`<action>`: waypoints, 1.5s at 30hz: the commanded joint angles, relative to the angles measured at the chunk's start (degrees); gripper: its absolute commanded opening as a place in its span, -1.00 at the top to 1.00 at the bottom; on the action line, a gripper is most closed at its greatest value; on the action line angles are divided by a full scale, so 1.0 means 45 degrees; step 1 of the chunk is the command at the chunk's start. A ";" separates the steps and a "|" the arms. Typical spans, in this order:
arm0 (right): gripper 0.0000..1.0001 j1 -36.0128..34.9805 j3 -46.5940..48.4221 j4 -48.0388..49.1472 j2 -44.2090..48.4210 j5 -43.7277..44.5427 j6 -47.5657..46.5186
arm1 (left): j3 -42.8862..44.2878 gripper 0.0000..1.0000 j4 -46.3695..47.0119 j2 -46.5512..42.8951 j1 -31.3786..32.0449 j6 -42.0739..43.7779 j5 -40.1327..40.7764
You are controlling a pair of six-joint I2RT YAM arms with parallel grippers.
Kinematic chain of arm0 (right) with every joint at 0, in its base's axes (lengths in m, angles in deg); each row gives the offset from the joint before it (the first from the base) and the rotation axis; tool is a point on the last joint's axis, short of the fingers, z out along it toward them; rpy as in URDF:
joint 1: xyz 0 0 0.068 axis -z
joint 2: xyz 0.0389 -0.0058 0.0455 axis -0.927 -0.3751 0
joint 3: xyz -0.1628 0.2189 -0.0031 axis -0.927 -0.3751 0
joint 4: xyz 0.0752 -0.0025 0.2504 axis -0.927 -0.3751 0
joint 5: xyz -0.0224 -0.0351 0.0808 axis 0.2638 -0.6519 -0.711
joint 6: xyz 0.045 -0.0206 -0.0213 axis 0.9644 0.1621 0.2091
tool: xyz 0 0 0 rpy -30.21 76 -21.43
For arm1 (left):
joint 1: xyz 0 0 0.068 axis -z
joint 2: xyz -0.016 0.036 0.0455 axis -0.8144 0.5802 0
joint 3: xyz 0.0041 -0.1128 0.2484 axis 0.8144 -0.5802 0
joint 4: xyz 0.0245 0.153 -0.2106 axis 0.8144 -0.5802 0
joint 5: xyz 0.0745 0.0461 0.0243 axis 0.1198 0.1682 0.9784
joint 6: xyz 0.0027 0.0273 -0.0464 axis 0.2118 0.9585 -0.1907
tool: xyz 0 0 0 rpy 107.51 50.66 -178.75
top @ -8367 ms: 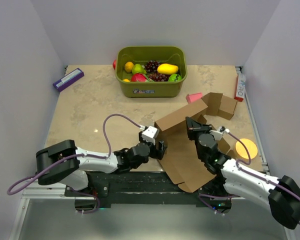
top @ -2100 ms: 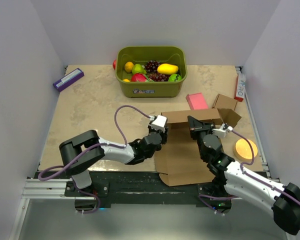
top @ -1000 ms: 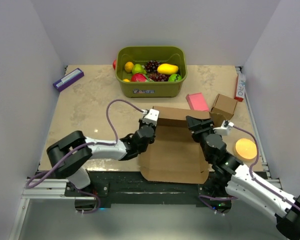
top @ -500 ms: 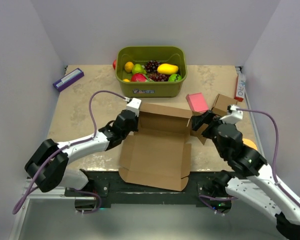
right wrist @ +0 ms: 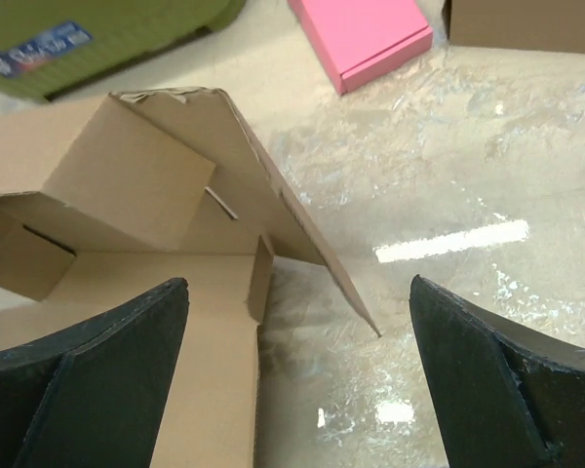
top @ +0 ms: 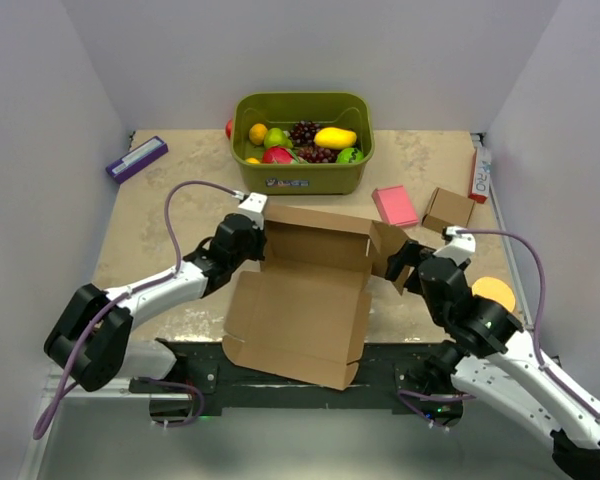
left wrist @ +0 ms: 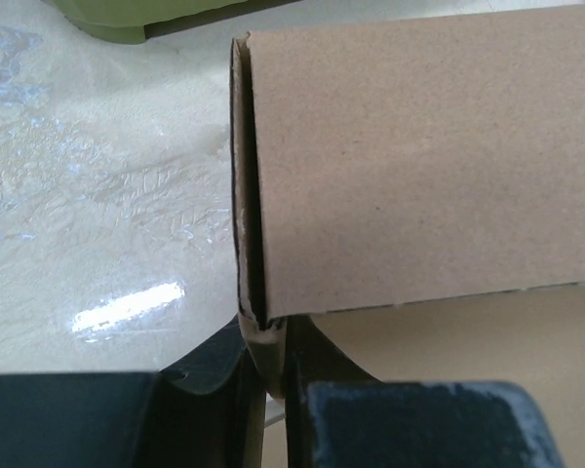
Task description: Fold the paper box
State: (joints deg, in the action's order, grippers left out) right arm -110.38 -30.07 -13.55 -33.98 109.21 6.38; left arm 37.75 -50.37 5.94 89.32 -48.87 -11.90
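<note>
The paper box (top: 298, 300) lies open in the middle of the table, its back wall upright and its wide panel reaching past the near edge. My left gripper (top: 257, 233) is shut on the left end of that back wall; in the left wrist view the jaws (left wrist: 265, 336) pinch the edge of the cardboard wall (left wrist: 419, 166). My right gripper (top: 404, 266) stands wide open by the box's right side flap. In the right wrist view the flap (right wrist: 273, 205) slants up between the spread fingers (right wrist: 97, 370), touching neither.
A green bin of fruit (top: 300, 180) stands behind the box. A pink block (top: 394, 205) and a small cardboard box (top: 448, 208) lie at the back right, an orange disc (top: 494, 293) at the right, a purple box (top: 137, 157) at the far left.
The right gripper opened wide, let go of the box and drew back to the right. The left gripper carried the box's back wall leftwards, and the box now lies opened out.
</note>
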 commanded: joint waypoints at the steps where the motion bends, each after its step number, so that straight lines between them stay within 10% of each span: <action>1: -0.97 0.0031 -0.0557 0.0470 0.0020 0.1436 0.0399 | -0.0305 1.00 0.0156 -0.0201 -0.0171 0.0335 -0.0336; 11: -0.75 0.0011 -0.1200 0.2419 -0.1213 0.1242 0.0107 | -0.0910 1.00 0.1076 -0.0298 -0.0367 0.0550 -0.0805; 32: 0.89 0.0030 -0.1495 0.2892 -0.1233 0.0773 -0.0011 | -0.1731 1.00 0.2131 -0.1041 -0.0347 0.0375 0.2279; 45: 1.00 0.0030 -0.1417 0.2697 -0.1174 0.1007 0.0185 | -0.2043 1.00 0.2442 -0.1021 -0.0347 0.0179 0.4040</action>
State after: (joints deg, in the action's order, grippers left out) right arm -111.13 -36.95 -1.18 -40.08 106.98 5.13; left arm 30.26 -40.82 2.27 89.58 -46.71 -4.84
